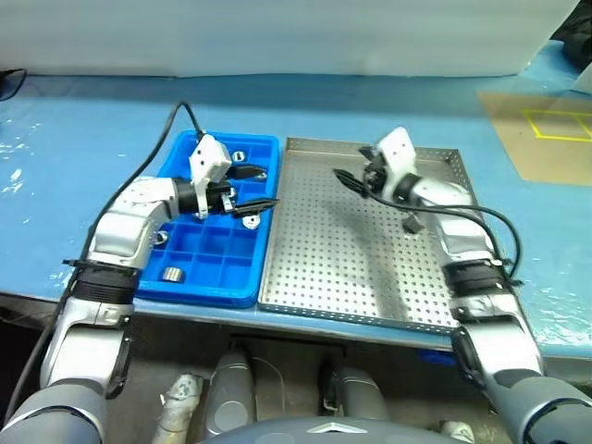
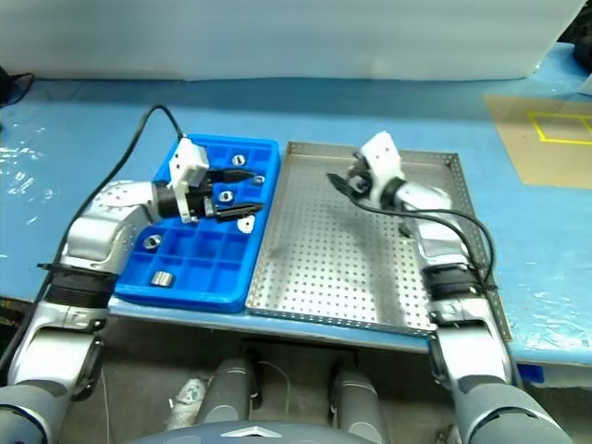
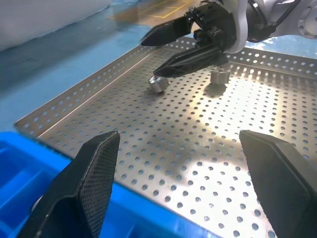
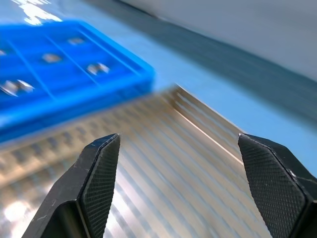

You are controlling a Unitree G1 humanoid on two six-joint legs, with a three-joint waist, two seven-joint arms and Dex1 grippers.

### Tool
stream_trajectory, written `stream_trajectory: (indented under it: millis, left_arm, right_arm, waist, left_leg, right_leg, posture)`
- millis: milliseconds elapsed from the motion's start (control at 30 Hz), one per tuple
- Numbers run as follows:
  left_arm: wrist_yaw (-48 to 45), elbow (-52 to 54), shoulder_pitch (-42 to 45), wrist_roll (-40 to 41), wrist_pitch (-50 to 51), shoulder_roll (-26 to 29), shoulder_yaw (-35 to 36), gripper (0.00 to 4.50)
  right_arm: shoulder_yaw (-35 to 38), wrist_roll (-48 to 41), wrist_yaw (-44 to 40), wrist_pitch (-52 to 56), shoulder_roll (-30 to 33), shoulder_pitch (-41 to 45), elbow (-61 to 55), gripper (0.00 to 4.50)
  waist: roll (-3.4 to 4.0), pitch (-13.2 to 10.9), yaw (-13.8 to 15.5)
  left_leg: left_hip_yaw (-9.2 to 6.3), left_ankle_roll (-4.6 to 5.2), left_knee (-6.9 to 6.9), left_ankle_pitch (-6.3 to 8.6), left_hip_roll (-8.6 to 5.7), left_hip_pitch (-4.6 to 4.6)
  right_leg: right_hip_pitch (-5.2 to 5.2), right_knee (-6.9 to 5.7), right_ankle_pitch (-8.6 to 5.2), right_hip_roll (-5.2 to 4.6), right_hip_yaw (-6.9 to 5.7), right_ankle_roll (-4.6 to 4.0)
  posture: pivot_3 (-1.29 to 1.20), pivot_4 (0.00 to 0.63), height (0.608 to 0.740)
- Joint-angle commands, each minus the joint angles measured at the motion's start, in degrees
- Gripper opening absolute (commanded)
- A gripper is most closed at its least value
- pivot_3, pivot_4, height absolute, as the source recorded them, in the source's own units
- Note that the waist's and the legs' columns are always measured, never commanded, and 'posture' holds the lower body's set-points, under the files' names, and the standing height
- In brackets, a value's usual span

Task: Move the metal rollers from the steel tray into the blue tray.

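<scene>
The steel tray (image 1: 324, 277) lies beside the blue tray (image 1: 217, 291), which is on its left. Two metal rollers (image 3: 157, 83) (image 3: 218, 77) stand on the perforated floor near the far side, one of them seen from the head as a roller (image 1: 412, 223) by my right forearm. Several more rollers (image 1: 171, 274) (image 1: 238, 157) sit in blue compartments. My left gripper (image 1: 268, 188) is open and empty over the blue tray's right edge, pointing towards the steel tray. My right gripper (image 1: 344, 180) is open and empty above the far part of the steel tray, pointing left.
Both trays rest on a blue table (image 1: 83, 139) close to its front edge. A brown cardboard sheet (image 1: 546, 139) with yellow tape lies at the far right. A white wall (image 1: 277, 37) runs along the back. A black cable (image 1: 153, 148) trails from my left wrist.
</scene>
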State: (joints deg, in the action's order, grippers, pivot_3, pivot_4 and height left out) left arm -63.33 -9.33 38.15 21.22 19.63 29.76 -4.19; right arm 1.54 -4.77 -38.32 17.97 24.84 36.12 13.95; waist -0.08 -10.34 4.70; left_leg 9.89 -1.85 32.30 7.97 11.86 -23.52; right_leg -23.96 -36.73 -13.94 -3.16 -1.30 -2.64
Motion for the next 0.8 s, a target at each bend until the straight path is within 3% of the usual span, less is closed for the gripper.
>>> stream_trajectory:
  millis: [33,233,400,800]
  left_arm:
    - [-2.43,-4.16,3.36,-1.12,-3.88,-2.06,-1.48,4.08]
    - [-5.61,-11.73,7.15,-2.76,-8.14,-5.01,-2.64,4.08]
    - [-6.81,-16.03,9.26,-3.78,-9.99,-6.19,-2.45,4.08]
    - [-6.59,-11.36,5.73,-3.00,-7.18,-4.46,-1.31,4.08]
  right_arm:
    - [4.20,-1.89,1.65,3.13,3.18,-4.85,-8.66,3.88]
    - [7.39,-3.07,4.90,6.86,4.35,-12.22,-13.22,3.88]
    - [5.84,-2.60,6.39,6.22,3.16,-15.34,-12.10,3.88]
    - [6.03,-0.48,9.87,-1.50,3.54,-14.87,6.40,3.88]
  waist:
    - [0.00,0.00,-0.79]
    - [0.01,0.01,-3.44]
    - [0.01,0.00,-4.02]
    - [0.02,0.01,-3.79]
  left_leg:
    - [0.00,0.00,-0.03,0.00,-0.01,0.01]
    - [0.08,0.14,0.03,0.08,0.01,0.06]
    - [0.10,0.27,0.10,0.16,0.00,0.21]
    - [0.13,0.62,0.21,0.37,-0.03,0.50]
  right_leg:
    - [0.00,0.00,0.00,0.01,0.01,0.00]
    - [0.00,0.03,0.00,0.04,0.10,0.00]
    - [0.16,0.05,-0.13,0.05,0.15,-0.23]
    - [0.66,0.24,-0.14,-0.06,0.14,-0.24]
  posture:
    - [-0.24,0.150,0.740]
    - [-0.29,0.150,0.740]
    - [-0.30,0.150,0.740]
    - [-0.24,0.150,0.740]
